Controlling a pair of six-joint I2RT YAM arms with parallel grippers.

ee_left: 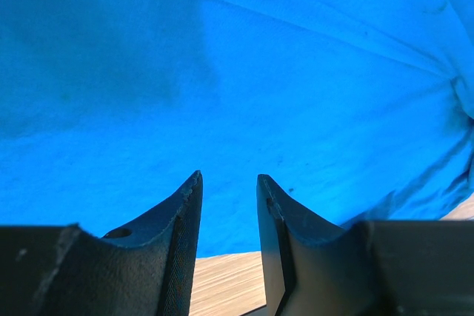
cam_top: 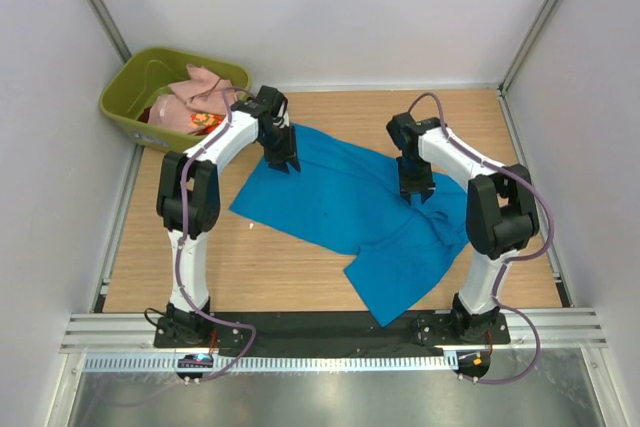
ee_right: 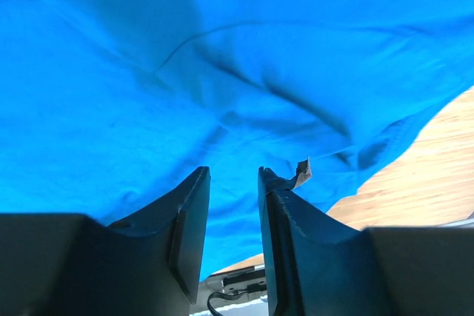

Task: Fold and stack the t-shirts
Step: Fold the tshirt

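I see one shirt spread across the middle of the table; the tub at its far-left corner holds more shirts.

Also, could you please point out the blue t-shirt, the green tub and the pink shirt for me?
blue t-shirt [cam_top: 340, 202], top view, middle of its body.
green tub [cam_top: 128, 119], top view, its near wall.
pink shirt [cam_top: 193, 97], top view, bunched cloth inside the tub.

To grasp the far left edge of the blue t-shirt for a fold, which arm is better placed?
Left, probably. The left gripper hangs open at that edge of the blue t-shirt, the wooden table showing just beside it. The right gripper is over the shirt's right side.
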